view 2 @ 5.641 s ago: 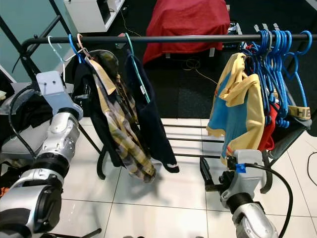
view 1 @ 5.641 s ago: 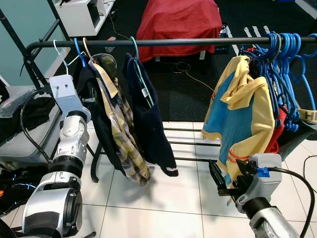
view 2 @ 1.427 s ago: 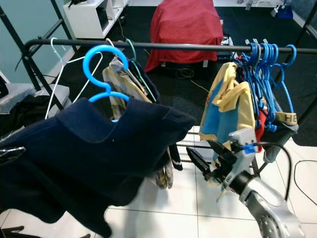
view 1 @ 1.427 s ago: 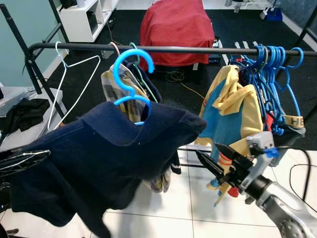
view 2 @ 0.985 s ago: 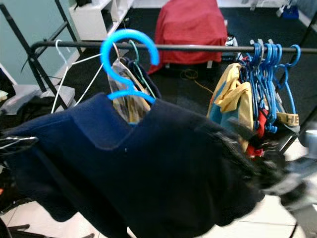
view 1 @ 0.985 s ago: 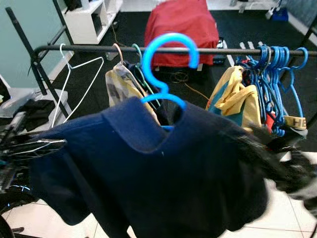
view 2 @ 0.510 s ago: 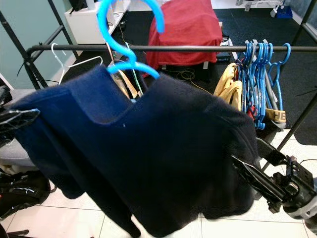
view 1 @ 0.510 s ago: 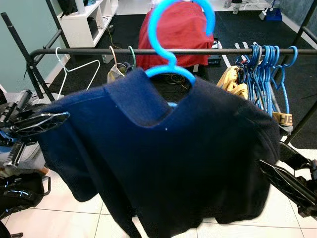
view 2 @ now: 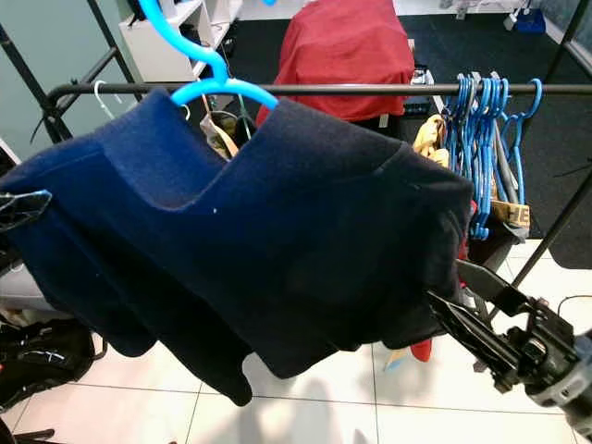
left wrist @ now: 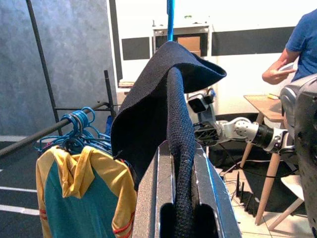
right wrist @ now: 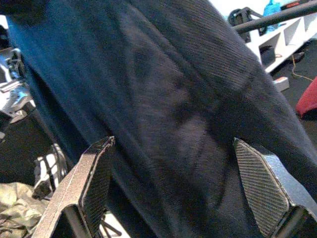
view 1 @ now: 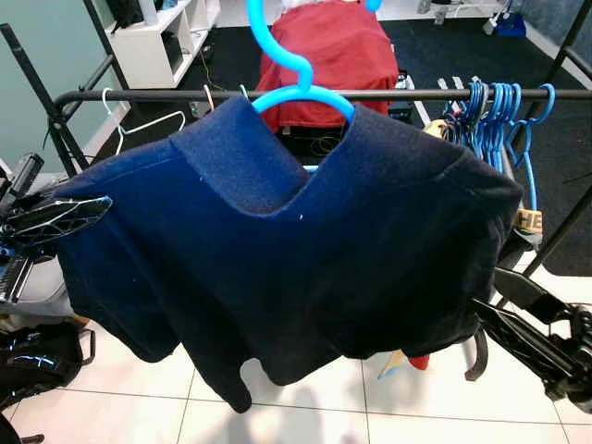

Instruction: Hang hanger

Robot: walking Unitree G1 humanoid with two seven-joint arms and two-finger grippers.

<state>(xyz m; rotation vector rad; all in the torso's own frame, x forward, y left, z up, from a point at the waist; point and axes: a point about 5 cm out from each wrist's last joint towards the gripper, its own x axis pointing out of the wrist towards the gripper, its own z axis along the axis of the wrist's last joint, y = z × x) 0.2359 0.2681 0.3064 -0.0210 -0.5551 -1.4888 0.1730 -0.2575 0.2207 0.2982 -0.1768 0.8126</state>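
A navy garment (view 1: 305, 250) hangs on a bright blue hanger (view 1: 301, 91), held up in front of the black clothes rail (view 1: 139, 95). The hanger's hook (view 2: 171, 28) rises past the top of the eye views. My left gripper (view 1: 69, 211) is at the garment's left shoulder, shut on the fabric; the left wrist view has the cloth pinched in that gripper (left wrist: 182, 148). My right gripper (view 2: 446, 280) is open by the garment's lower right edge. The right wrist view has the navy cloth (right wrist: 173, 99) just ahead of its spread fingers (right wrist: 96, 173).
Several empty blue hangers (view 1: 499, 111) crowd the rail's right end above a yellow and blue garment (left wrist: 84, 198). A white hanger (view 1: 139, 125) hangs at the left end. A red-covered object (view 1: 324, 46) lies behind the rail. A person (left wrist: 297, 44) stands by a table.
The hanger and navy garment have risen, and the hook now runs out of the top of the eye views. The right gripper stays open at the garment's lower right edge.
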